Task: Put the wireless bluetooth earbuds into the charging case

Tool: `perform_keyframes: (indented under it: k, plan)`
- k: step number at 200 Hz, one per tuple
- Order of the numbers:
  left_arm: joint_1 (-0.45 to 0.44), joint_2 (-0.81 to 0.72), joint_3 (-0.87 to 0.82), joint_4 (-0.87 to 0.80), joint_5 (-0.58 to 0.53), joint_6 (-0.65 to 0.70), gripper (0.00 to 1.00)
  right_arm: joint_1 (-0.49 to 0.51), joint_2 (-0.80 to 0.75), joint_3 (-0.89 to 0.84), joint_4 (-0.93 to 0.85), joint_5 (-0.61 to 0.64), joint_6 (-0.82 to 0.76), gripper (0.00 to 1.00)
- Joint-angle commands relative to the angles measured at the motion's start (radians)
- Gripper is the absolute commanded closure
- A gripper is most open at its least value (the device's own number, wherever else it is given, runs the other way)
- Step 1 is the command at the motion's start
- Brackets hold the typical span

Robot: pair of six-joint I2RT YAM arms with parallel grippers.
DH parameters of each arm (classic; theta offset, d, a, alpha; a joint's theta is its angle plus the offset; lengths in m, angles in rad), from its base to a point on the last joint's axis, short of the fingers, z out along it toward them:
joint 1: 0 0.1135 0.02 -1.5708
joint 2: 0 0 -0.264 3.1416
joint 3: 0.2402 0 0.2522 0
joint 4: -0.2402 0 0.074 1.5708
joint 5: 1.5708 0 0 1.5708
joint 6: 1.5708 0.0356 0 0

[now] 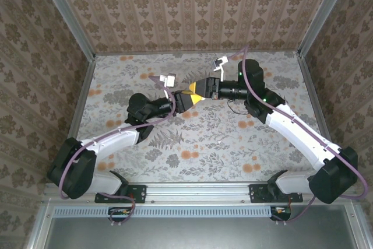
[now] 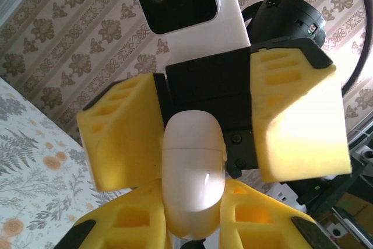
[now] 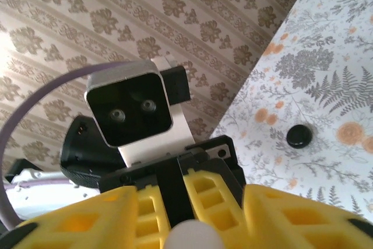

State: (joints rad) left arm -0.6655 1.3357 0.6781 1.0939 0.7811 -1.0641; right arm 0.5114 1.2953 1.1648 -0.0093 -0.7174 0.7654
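Note:
The white charging case [image 2: 192,179] is held off the table with its lid closed. My left gripper [image 2: 192,214] is shut on its lower half, yellow fingers [image 2: 125,220] pressing both sides. My right gripper [image 1: 205,88] meets it nose to nose, and its fingers [image 2: 294,123] stand open on either side of the case's upper end, the right one clearly apart from it. The case's rounded top [image 3: 195,237] shows between my right fingers [image 3: 309,217]. A round black disc [image 3: 299,136] lies on the floral table. The earbuds are hidden.
The floral tablecloth [image 1: 204,144] covers the table, with patterned walls [image 1: 192,10] on three sides. Both arms meet above the middle of the table, towards the back. Purple cables [image 1: 250,86] loop off each wrist.

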Motion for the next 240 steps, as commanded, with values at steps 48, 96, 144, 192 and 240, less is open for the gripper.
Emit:
perform_keyframes:
  k: [48, 96, 144, 192, 240]
  plan:
    - [0.023, -0.188, -0.098, -0.081, -0.069, 0.283, 0.95, -0.004, -0.057, 0.016, 0.023, -0.057, 0.051, 0.50]
    - [0.024, -0.224, -0.117, -0.083, -0.084, 0.288, 0.95, 0.025, -0.051, -0.016, 0.121, -0.109, 0.050, 0.58]
    - [0.026, -0.213, -0.120, -0.043, -0.095, 0.232, 0.96, 0.063, -0.029, -0.005, 0.126, -0.118, 0.015, 0.61]
    - [0.031, -0.224, -0.117, -0.045, -0.095, 0.216, 0.96, 0.068, -0.038, -0.020, 0.125, -0.116, -0.001, 0.68]
    - [0.033, -0.221, -0.111, -0.039, -0.094, 0.204, 0.96, 0.078, -0.035, -0.019, 0.108, -0.129, -0.028, 0.62]
